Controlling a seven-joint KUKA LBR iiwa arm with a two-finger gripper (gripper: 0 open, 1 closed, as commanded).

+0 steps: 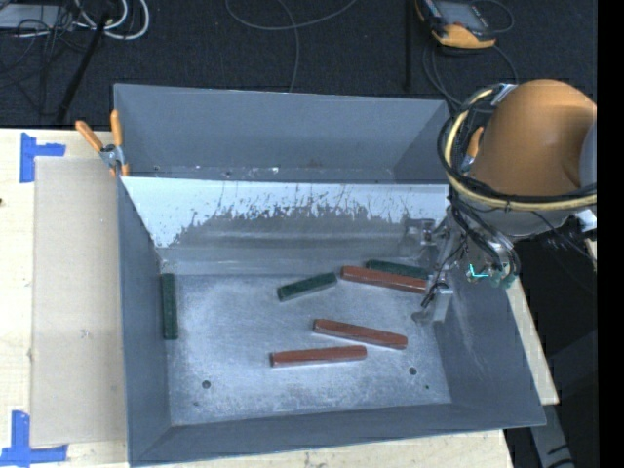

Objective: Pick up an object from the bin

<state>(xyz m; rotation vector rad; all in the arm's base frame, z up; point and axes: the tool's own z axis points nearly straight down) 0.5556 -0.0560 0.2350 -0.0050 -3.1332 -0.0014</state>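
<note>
My gripper (pixel 433 308) hangs low at the right side of the bin, close to the right wall. Its tip is just past the right end of a red-brown flat stick (pixel 382 279) that lies slanted on the floor. A dark green stick (pixel 395 266) lies right behind that one, partly hidden by the gripper. Another red-brown stick (pixel 359 333) lies a little in front and to the left of the gripper. Nothing shows in the gripper.
A dark green stick (pixel 306 287) lies mid-bin, a third red-brown stick (pixel 318 356) nearer the front, and a dark green stick (pixel 169 306) along the left wall. The arm's orange dome hangs over the bin's right rim.
</note>
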